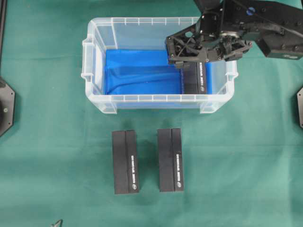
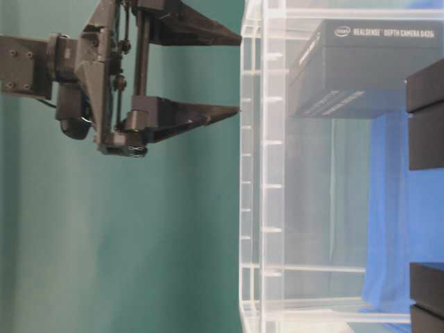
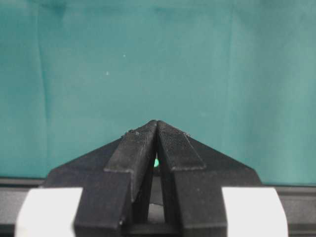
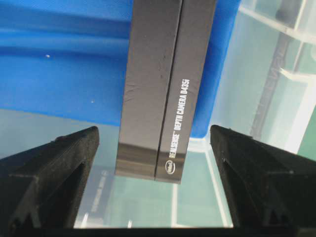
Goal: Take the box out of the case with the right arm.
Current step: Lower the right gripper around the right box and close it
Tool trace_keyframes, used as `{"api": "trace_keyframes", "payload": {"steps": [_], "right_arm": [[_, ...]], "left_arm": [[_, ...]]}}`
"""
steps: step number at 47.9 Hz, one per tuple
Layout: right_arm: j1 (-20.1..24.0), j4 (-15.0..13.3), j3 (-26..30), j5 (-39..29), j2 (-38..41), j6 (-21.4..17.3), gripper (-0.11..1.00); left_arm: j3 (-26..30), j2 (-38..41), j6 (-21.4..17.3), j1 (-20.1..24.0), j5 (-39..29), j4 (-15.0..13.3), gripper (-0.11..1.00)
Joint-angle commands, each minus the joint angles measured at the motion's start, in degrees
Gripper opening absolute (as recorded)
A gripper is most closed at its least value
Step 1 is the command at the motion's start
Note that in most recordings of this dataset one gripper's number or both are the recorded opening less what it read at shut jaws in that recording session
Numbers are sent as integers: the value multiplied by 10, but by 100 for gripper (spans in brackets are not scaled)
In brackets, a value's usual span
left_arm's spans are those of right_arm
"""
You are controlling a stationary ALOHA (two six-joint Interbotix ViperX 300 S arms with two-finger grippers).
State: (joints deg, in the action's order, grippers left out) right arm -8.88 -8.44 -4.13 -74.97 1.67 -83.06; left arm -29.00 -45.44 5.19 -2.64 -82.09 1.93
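Observation:
The case (image 1: 142,21) is a clear tub with a blue lining (image 1: 137,71). One black box (image 1: 195,79) lies inside it, along the right wall. My right gripper (image 1: 189,60) hangs open above that box, just over the rim. In the right wrist view the box (image 4: 163,89) lies between and beyond the spread fingers of the gripper (image 4: 153,131), untouched. From table level, the gripper (image 2: 238,73) points at the case rim (image 2: 251,173), with the box (image 2: 368,69) deeper inside. My left gripper (image 3: 157,123) is shut on nothing, over bare green cloth.
Two more black boxes (image 1: 126,162) (image 1: 170,159) lie side by side on the green cloth in front of the case. Black arm bases sit at the left edge (image 1: 5,106) and right edge (image 1: 299,108) of the table.

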Motion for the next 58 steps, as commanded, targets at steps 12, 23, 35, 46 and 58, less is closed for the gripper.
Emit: {"api": "trace_keyframes", "payload": {"steps": [12, 23, 35, 46, 58], "right_arm": [[-5, -14, -36, 51, 4, -4, 89], [-15, -19, -65, 94, 16, -4, 89], [-18, -16, -95, 134, 33, -5, 89], [-17, -2, -98, 161, 51, -5, 90], [-18, 11, -95, 159, 53, -5, 89]], "left_arm": [[14, 3, 1, 2, 4, 1, 0], [14, 3, 3, 2, 3, 1, 0], [14, 3, 3, 2, 3, 1, 0], [14, 3, 2, 2, 3, 1, 0], [14, 3, 0, 2, 3, 1, 0]]}}
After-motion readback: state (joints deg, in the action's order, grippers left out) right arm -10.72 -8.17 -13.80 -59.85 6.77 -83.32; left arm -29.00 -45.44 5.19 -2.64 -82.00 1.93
